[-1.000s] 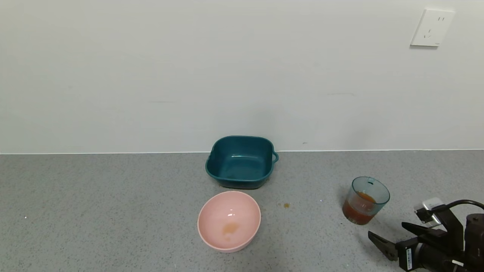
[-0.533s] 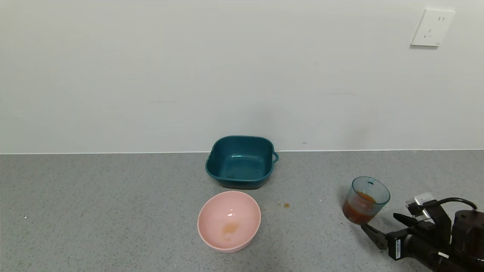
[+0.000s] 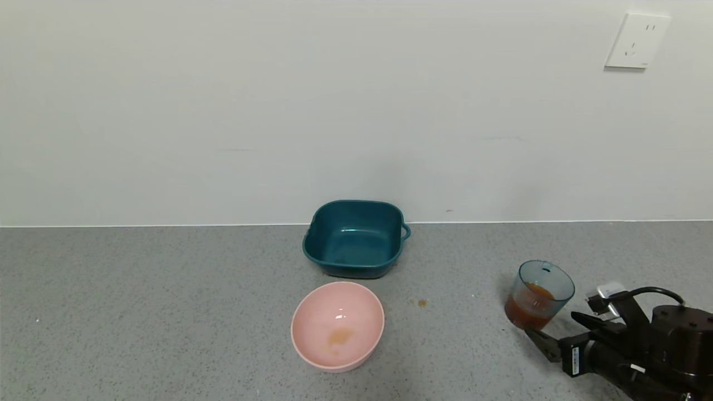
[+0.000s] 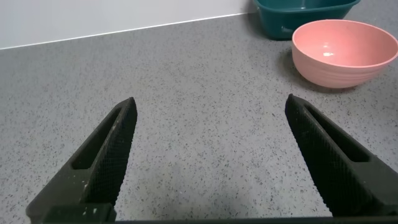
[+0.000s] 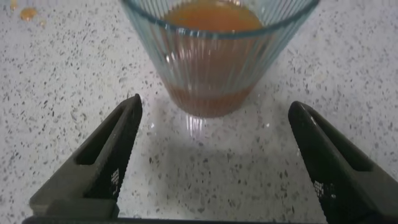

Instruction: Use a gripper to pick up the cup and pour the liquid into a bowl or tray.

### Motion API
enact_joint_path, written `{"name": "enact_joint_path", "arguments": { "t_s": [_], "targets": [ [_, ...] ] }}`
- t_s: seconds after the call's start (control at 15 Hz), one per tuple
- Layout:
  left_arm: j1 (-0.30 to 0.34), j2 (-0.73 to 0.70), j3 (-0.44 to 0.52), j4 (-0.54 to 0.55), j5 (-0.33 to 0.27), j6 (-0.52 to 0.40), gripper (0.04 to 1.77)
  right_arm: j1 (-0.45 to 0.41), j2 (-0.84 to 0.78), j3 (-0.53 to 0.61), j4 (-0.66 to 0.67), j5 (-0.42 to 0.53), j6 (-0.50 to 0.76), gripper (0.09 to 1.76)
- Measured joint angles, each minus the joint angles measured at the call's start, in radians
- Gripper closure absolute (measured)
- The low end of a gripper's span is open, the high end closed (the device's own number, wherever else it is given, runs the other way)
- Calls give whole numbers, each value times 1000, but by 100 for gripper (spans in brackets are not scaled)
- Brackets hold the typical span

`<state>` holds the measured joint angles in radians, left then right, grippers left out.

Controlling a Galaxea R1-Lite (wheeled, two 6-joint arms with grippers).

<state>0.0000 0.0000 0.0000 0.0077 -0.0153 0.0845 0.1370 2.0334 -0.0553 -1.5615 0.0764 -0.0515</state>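
Right gripper [image 3: 557, 334] spread wide, empty, at cup's [image 3: 539, 295] 5 o'clock. Approach step. Next: advance, straddle cup, clamp gently; liquid [image 5: 214, 15] could slop.

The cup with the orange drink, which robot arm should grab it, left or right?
The right. The right gripper is open right beside the cup, which stands between its fingers in the right wrist view. The left gripper faces bare counter, far off.
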Motion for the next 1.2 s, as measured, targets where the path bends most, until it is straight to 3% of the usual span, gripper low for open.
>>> {"name": "enact_joint_path", "arguments": {
  "t_s": [1.2],
  "targets": [
    [0, 0, 0, 0, 0, 0, 9, -3, 86, -194, 0, 7, 6, 14]
  ]
}}
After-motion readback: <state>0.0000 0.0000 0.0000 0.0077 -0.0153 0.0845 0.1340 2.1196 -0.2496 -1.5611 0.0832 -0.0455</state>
